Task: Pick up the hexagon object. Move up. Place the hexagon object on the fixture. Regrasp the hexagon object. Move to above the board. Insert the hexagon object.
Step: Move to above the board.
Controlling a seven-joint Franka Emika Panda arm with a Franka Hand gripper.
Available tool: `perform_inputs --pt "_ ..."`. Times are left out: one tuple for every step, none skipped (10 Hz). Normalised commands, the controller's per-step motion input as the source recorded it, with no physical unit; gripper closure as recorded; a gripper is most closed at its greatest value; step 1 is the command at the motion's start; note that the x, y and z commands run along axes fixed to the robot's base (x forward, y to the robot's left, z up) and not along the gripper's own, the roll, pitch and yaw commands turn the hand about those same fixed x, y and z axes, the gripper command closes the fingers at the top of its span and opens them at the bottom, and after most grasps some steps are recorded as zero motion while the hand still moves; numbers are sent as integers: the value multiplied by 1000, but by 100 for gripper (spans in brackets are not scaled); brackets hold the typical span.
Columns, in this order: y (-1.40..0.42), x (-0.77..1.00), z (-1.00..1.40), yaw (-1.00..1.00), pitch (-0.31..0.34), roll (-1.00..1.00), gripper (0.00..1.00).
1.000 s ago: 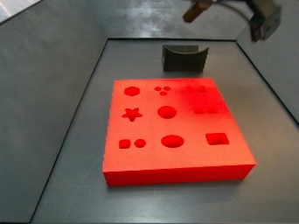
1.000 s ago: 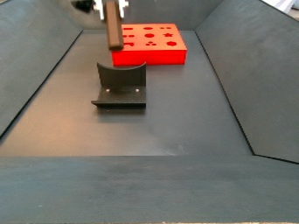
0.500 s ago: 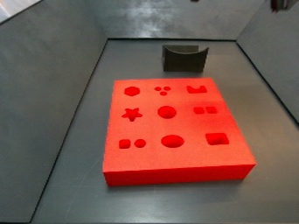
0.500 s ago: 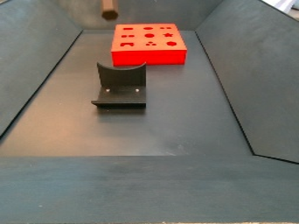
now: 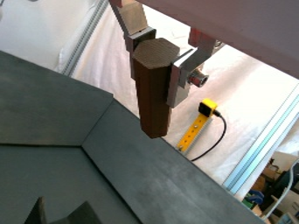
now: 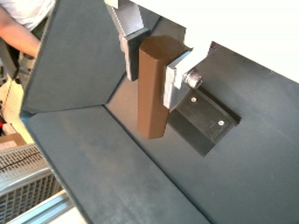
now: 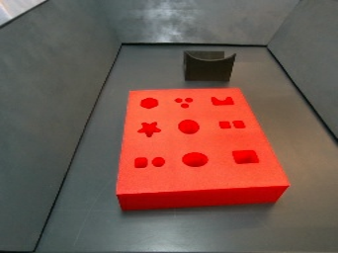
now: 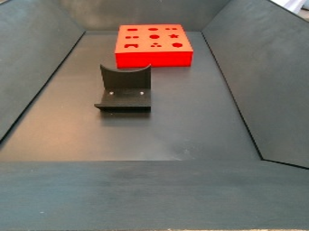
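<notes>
Here the gripper (image 5: 162, 61), out of both side views, pinches the hexagon object (image 5: 153, 87) tilted between its fingers. Next, carry it to the board and straighten it over the hexagon hole.

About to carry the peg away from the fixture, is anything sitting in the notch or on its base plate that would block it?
Nothing visible does. The fixture stands bare in both side views. The tool, seen only in the wrist views, grips the hexagon object.
</notes>
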Motion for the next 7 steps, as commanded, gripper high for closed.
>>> perform_inputs --pt "-20 23 381 64 110 -54 100" --pt "-18 21 278 68 109 -55 100" --pt "-1000 -851 36 -85 -71 -1000 100" --pt "-1000 -866 50 -82 -90 -1000 100" --pt "-1000 -948 50 -78 -114 -1000 100" --pt "-996 -1000 27 -77 -132 -1000 100" --pt "-949 -1000 39 -77 -149 -1000 100"
